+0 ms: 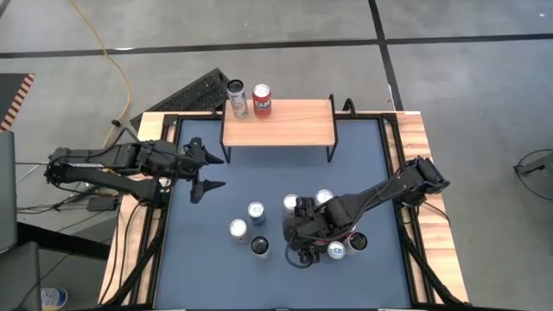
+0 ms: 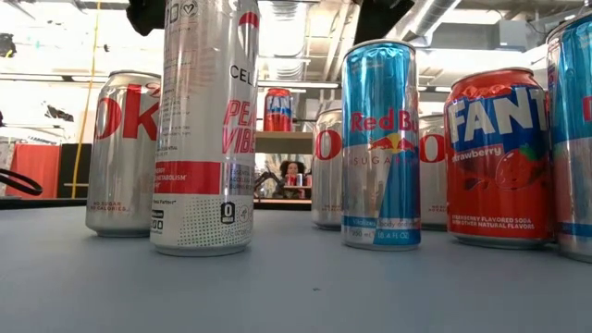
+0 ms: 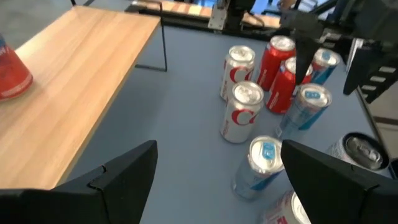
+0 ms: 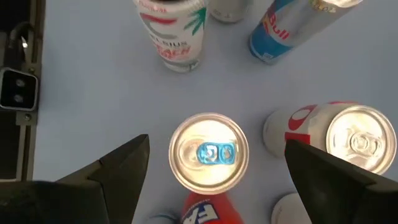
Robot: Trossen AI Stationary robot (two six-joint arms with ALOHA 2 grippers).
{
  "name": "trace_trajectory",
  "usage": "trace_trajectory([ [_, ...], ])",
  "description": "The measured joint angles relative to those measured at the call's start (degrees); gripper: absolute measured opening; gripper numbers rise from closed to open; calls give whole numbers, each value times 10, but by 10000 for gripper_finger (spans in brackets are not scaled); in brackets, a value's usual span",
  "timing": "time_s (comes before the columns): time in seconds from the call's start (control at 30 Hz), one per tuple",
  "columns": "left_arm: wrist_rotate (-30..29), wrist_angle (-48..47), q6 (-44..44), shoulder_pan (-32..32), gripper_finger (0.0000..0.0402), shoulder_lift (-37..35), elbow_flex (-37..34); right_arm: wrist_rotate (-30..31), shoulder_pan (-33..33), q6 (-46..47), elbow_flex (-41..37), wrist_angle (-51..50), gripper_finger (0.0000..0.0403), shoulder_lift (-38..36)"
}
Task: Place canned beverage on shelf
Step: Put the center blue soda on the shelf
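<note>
Nearest the low camera, a tall silver Celsius can [image 2: 205, 129] is seen upright on the blue-grey table [image 1: 259, 181], flanked by a Coke can [image 2: 123, 153] at 9 o'clock and a Red Bull can [image 2: 380, 143] plus a red Fanta can [image 2: 499, 157] at 3 o'clock. Largest first: the table is framed by a wooden rim [image 1: 436, 216]. The shelf [image 1: 278, 122] is set at the table's 12 o'clock edge, light-wood top on thin black legs; two cans are already stood on its left end, a silver one [image 1: 237, 98] and a red one [image 1: 262, 100], just beside each other. The left arm is parked at 9 o'clock, left gripper [image 1: 210, 171] empty, jaws spread wide, well apart from the can cluster. The right arm is reached in from 3 o'clock; the right gripper [image 1: 304, 244] is held over the loose cans at 5 o'clock of table centre, jaws spread, nothing pinched. In the right wrist view a silver can with a blue tab [image 4: 209, 159] is seen between the open fingers [image 4: 118, 171], not touched. Other loose cans are stood around it.
</note>
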Motion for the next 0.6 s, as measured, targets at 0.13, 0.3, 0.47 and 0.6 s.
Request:
trace_trajectory([
  [0.13, 0, 0, 0, 0, 332, -2, 0, 1, 0, -3, 0, -6, 360, 0],
  [0.3, 0, 0, 1, 0, 332, -2, 0, -13, -1, -13, -1, -5, 360, 27],
  [0.47, 0, 0, 1, 0, 332, -2, 0, -20, -1, -14, 0, -9, 360, 41],
  [0.6, 3, -2, 1, -1, 332, -2, 0, -24, -5, -14, 0, -15, 360, 47],
])
